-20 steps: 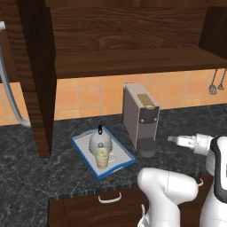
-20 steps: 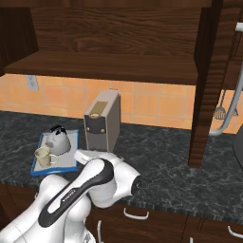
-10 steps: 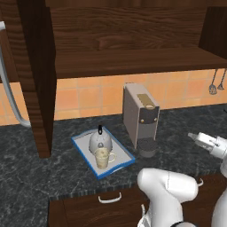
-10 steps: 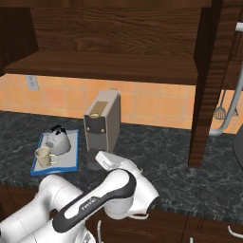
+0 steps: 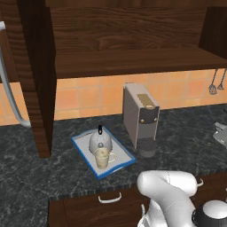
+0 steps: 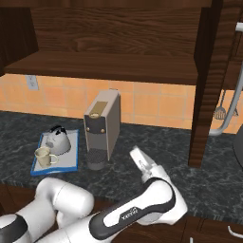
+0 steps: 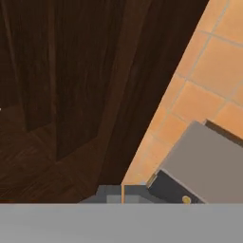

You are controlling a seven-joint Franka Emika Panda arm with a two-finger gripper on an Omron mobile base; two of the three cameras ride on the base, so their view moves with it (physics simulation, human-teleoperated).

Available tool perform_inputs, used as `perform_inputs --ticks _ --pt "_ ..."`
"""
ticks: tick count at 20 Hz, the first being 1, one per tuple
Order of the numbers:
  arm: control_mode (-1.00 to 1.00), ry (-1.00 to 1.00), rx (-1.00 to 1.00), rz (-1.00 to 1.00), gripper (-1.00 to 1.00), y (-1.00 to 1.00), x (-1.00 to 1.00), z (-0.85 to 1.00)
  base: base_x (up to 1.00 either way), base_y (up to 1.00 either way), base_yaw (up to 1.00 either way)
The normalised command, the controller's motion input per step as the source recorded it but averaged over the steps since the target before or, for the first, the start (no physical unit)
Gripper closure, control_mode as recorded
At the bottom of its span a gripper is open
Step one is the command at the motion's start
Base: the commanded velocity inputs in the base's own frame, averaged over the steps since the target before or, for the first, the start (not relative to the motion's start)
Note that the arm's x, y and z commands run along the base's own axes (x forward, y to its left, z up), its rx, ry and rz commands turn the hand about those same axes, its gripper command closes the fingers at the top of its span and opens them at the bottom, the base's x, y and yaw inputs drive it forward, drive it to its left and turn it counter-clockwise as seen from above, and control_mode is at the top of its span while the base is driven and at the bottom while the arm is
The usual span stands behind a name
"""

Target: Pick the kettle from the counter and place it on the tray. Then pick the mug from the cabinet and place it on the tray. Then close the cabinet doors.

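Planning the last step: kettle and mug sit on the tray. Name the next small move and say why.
Probably swing the arm toward the open right cabinet door to push it shut. The kettle and mug already sit on the tray, both doors stand open, and the gripper holds nothing.

Tray (image 5: 126, 160) on counter (image 5: 53, 175), left of coffee machine (image 5: 140, 115). Kettle (image 5: 100, 141) and mug (image 5: 102, 158) both on tray, mug in front, touching kettle. Cabinet (image 5: 133, 48) above, shelf over machine. Doors (image 5: 37, 75) stand open either side.
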Motion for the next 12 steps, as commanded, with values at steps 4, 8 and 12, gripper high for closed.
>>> perform_inputs --ticks 4,8,12 --pt "-1.00 -0.14 0.32 -0.01 1.00 -0.77 0.00 0.30 0.00 0.00 0.00" --pt "-1.00 -0.04 0.45 -0.03 1.00 -0.71 0.00 0.30 0.00 0.00 0.00" --pt "-1.00 -0.01 0.07 0.00 1.00 -0.11 -0.05 0.02 0.00 0.00 0.00"
